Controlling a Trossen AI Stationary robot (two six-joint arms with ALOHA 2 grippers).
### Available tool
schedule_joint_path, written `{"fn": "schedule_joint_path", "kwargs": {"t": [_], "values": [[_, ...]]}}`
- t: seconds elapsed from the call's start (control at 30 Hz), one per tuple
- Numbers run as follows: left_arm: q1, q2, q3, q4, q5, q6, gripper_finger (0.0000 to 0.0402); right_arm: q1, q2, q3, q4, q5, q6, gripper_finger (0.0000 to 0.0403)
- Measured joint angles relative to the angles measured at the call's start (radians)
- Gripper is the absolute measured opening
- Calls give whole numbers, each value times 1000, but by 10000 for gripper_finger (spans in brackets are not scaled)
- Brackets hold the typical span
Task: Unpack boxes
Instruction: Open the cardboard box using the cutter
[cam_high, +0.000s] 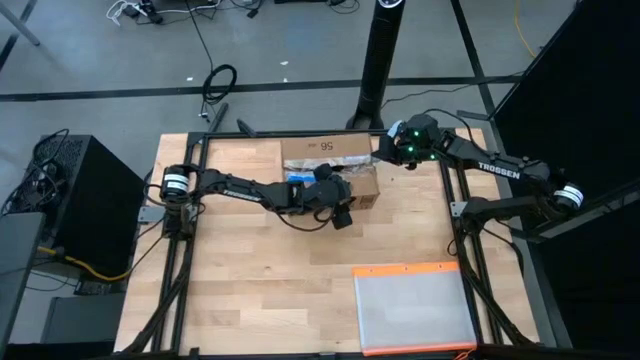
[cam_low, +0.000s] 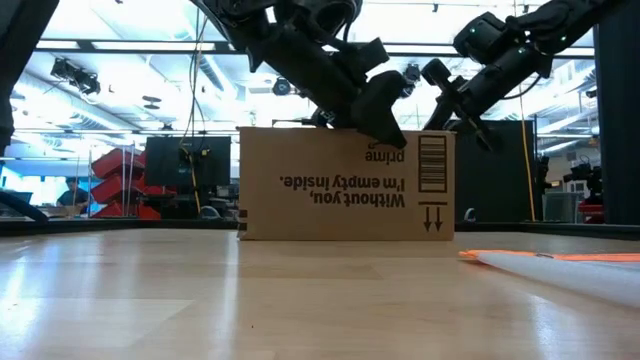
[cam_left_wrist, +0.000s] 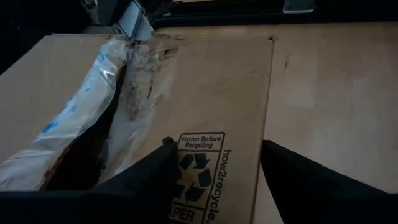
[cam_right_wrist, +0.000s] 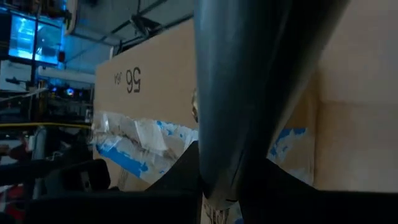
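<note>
Black arms (cam_high: 250, 188), white "TROSSEN" lettering

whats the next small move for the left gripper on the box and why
Probably ease the left gripper down and close on the box flap edge, then lift. Its fingers stand open over the flap with the recycling mark, beside the torn tape seam. The right gripper, shut on a dark tool, sits at the right end of the box's seam.

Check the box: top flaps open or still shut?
Mostly shut. The box has its flaps lying flat, but the tape along the centre seam is torn and a dark gap shows.
</note>
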Motion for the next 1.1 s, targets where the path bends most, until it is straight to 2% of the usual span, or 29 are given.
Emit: {"fn": "schedule_joint_path", "kwargs": {"t": [0.27, 0.37, 0.87, 1.0, 1.1], "values": [[-71, -88, -6, -16, 15, -110, 213, 51, -8, 6, 150, 220, -200, 41], [-92, -133, -5, -46, -17, -140, 213, 61, -14, 6, 133, 233, -219, 41], [-113, -356, -2, -543, -243, -248, 213, 301, -175, 5, -133, 283, -532, 41], [-101, -408, -1, -644, -241, -243, 213, 336, -214, 5, -249, 286, -560, 41], [-70, -407, -1, -635, -178, -221, 213, 342, -194, 3, -216, 337, -619, 41]]}}
